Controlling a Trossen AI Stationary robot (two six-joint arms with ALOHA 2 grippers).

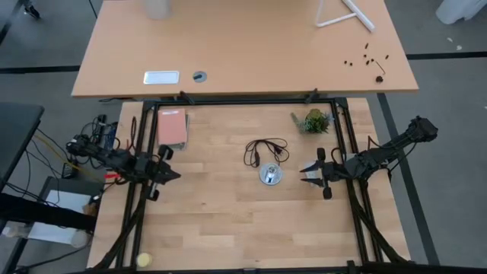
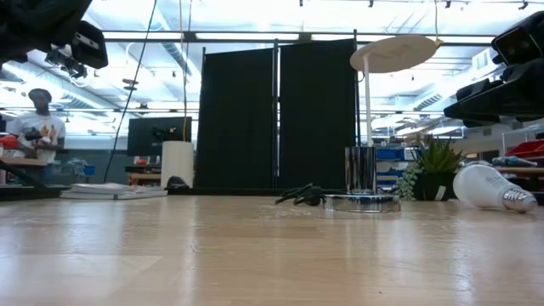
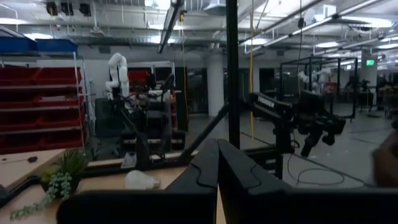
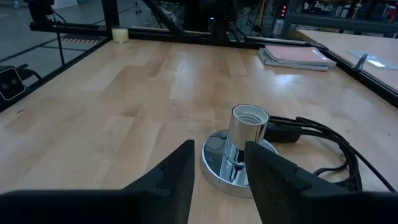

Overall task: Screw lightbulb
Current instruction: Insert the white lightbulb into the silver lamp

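the lightbulb (image 2: 491,188) lies on its side near the right gripper (image 1: 310,174), apparently empty, fingers slightly parted facing the socket (image 4: 241,151); left gripper (image 1: 172,174) clenched, empty.

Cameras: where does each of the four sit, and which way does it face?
High: above the table, facing straight down; both arms, left claw, right claw.
Low: at tabletop height, facing level across the table; arm parts in upper corners.
Left wrist: on the left arm, facing past its shut claw toward the lightbulb.
Right wrist: on the right arm, past its open claw toward the socket.
Shared: low and left wrist both show the lightbulb.
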